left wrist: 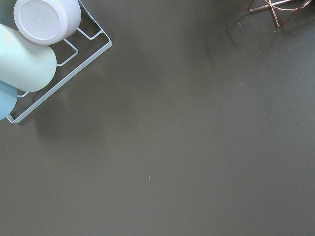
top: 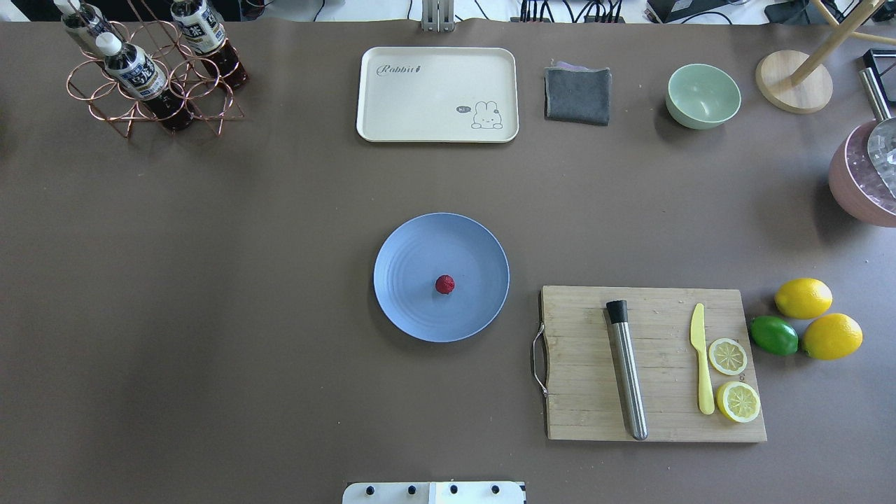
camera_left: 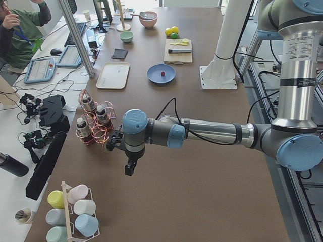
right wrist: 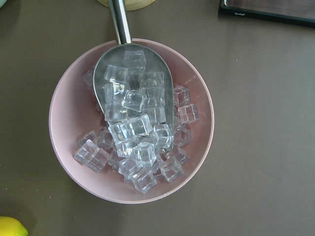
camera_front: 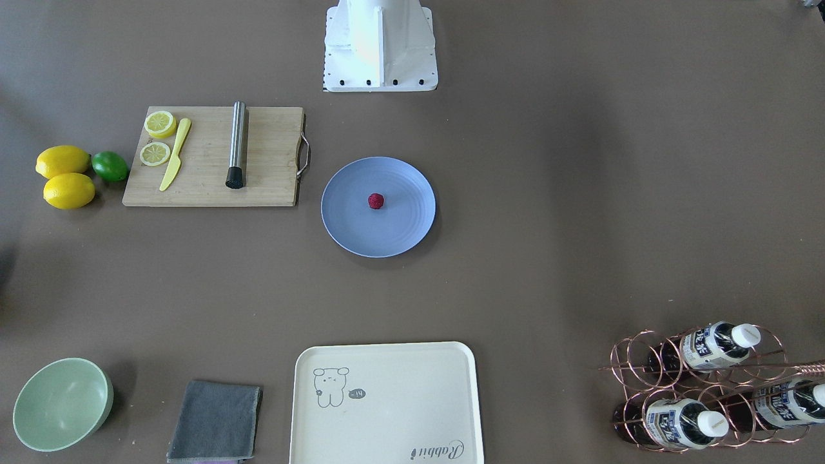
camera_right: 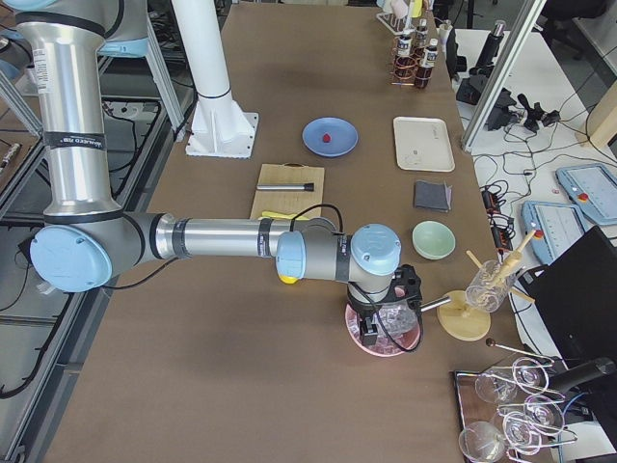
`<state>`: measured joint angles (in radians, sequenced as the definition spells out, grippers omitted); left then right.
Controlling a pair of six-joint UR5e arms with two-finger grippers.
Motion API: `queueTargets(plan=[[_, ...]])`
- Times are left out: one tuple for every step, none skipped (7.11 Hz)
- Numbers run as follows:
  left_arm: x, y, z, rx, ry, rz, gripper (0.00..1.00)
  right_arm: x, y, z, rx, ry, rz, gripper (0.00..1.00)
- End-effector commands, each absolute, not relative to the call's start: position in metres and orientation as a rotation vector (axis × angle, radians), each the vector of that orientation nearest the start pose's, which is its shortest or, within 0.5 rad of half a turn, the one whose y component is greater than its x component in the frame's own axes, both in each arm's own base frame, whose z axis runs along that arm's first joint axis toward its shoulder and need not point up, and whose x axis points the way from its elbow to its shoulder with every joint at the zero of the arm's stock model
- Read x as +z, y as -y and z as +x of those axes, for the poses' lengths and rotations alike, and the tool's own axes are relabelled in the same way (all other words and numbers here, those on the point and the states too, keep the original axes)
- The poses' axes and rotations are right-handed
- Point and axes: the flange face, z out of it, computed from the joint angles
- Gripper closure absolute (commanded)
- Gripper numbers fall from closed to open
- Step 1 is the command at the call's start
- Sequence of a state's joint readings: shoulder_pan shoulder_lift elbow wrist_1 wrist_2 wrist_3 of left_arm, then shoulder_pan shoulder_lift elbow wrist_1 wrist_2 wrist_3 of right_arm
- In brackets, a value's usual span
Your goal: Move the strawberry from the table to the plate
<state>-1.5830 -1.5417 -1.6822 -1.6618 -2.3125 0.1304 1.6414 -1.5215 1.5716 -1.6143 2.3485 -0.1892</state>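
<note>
From the front, the strawberry [camera_front: 376, 201] is seen resting near the middle of the plate [camera_front: 403, 235], so placing is judged done. In the side views the left gripper [camera_left: 129, 169] and right gripper [camera_right: 378, 324] are held well apart from it; whether either is released or clenched cannot be told. No further grasp seems called for

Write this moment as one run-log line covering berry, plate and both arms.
strawberry: on plate | left arm: over bare table | right arm: over ice bowl | task: looks done
</note>
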Motion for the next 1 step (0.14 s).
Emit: queueTargets(plan=[[0.6103, 0.4884, -0.0730, 0.175, -0.723, 0.218, 0.02, 0.6388, 0.5056, 0.0992, -0.115, 0.773, 0.106, 0.00]])
